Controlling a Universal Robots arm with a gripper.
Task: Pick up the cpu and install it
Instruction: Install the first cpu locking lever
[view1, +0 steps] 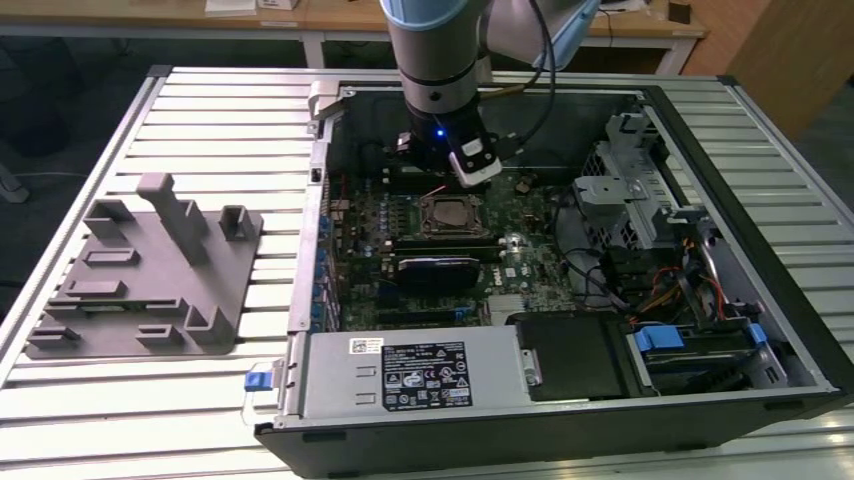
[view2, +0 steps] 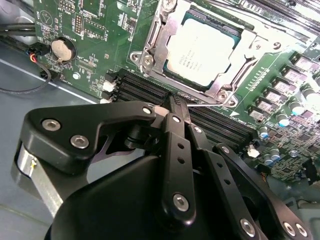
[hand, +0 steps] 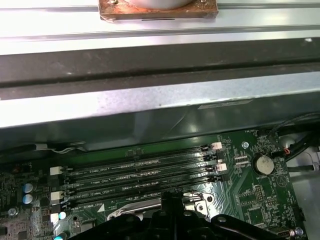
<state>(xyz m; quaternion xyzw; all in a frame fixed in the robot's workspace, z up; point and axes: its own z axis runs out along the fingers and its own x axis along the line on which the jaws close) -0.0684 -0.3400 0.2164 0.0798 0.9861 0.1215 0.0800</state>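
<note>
Two black fingers (view2: 176, 150) of the gripper (view2: 172, 101) meet at their tips, clenched together with nothing caught between them. Directly under the tips run the long black memory slots (view2: 220, 125), laid side by side; whether the tips touch them cannot be told.

Just past the slots from the jaws lies the cpu (view2: 200, 50). It sits flat in its socket with the silver top facing up, and it is apart from the fingers. A metal frame (view2: 150, 50) with screws at its corners rings it.

Off to one side of the jaws, past the ends of the slots, a round coin battery (view2: 63, 48) sits on the green motherboard (view2: 100, 20). On the other side a row of small grey square parts (view2: 280, 95) lines the board.

In the exterior view the arm (view1: 438, 60) stands upright above the jaws, reaching down into an open computer case (view1: 534, 445) that lies on its side. The grey power supply (view1: 414, 372) is farther out from the jaws than the cpu, on the same side. A metal drive cage (view1: 641, 180) stands away from the jaws toward the exterior view's right.

Well apart from the jaws, toward the exterior view's left and outside the case, a grey plastic fixture (view1: 147, 270) rests on the slatted table (view1: 80, 410).
</note>
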